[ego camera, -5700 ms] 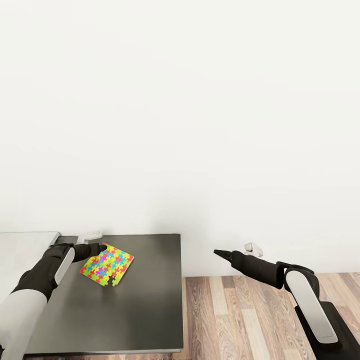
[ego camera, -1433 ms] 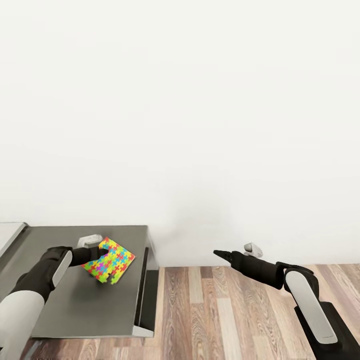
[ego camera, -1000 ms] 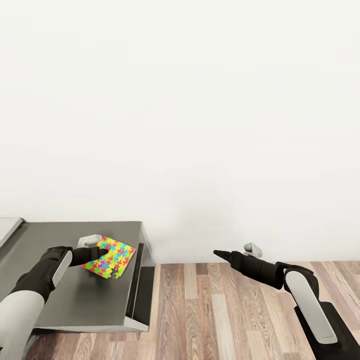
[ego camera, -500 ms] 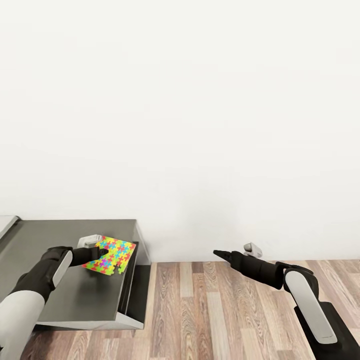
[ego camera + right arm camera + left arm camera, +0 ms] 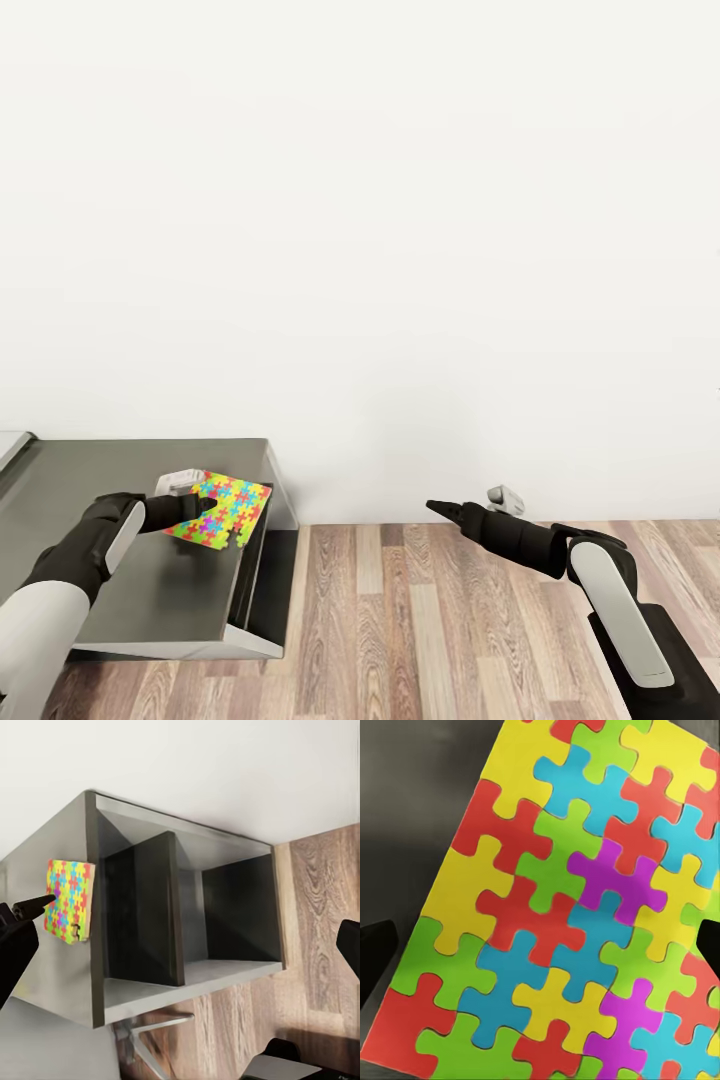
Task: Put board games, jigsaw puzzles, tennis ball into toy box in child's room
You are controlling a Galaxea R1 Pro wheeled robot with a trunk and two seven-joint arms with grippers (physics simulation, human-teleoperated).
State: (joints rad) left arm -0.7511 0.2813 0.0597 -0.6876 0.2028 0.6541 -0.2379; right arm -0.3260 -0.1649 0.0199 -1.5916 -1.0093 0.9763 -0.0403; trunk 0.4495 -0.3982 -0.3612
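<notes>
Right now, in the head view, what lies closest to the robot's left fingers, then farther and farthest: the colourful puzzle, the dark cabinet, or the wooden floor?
1. The jigsaw puzzle, held in the left gripper.
2. The dark cabinet, just beneath the puzzle.
3. The wood floor, off to the right and lower down.

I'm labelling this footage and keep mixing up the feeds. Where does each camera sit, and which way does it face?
Head view: on the head, looking forward and down at a white wall; shows both arms, the left gripper holding the jigsaw puzzle over the dark cabinet.
Left wrist view: along the left fingers, close on the puzzle.
Right wrist view: faces the cabinet's open side; right gripper open.
All share the puzzle.
</notes>
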